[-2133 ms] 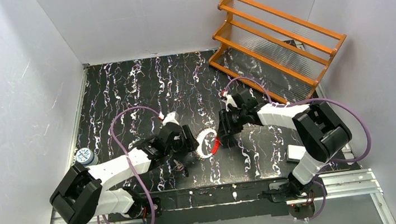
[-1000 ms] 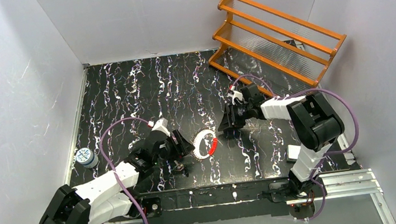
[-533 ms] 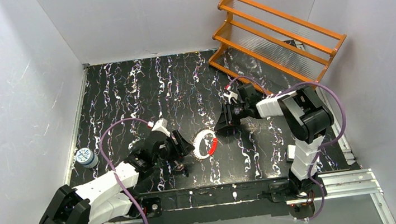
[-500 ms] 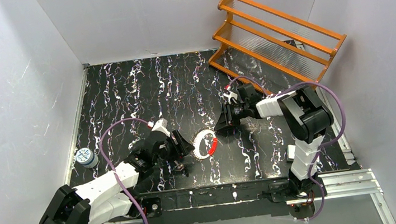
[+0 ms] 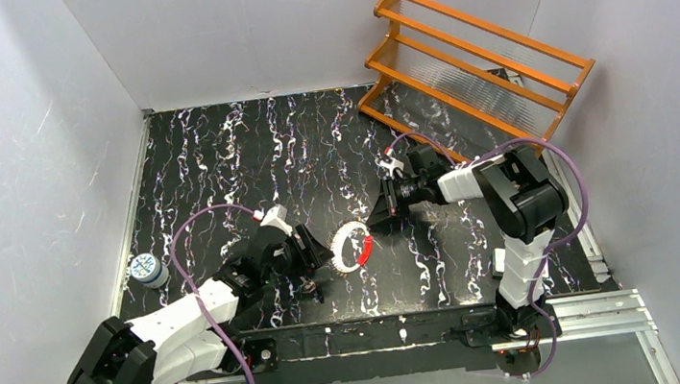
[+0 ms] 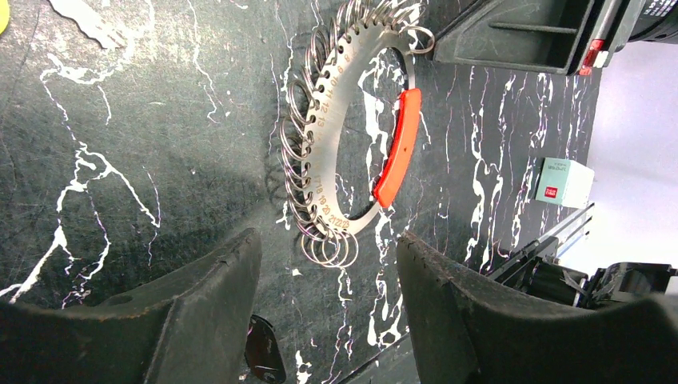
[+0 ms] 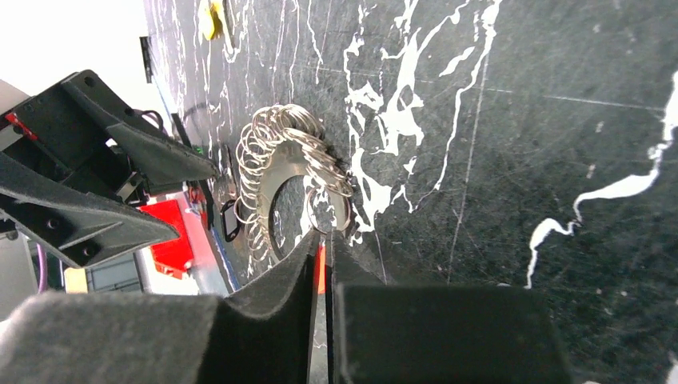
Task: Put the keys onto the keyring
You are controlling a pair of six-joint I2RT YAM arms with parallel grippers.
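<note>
Black, white-veined table (image 5: 217, 167) carries the keyring (image 5: 347, 247), lying flat in the lower centre of the top view between the 2 arms. The keyring is a crescent-shaped metal plate with a red section (image 6: 396, 148) along 1 side and many small wire rings threaded along the other.

1. Left gripper (image 6: 326, 248): jaws stand wide apart and hold nothing. The lower end of the keyring lies just ahead of the gap.
2. Right gripper (image 7: 321, 248): jaws drawn nearly together, leaving 1 thin slit. Tips sit at the opposite end of the keyring. Whether they pinch a ring cannot be told.
</note>
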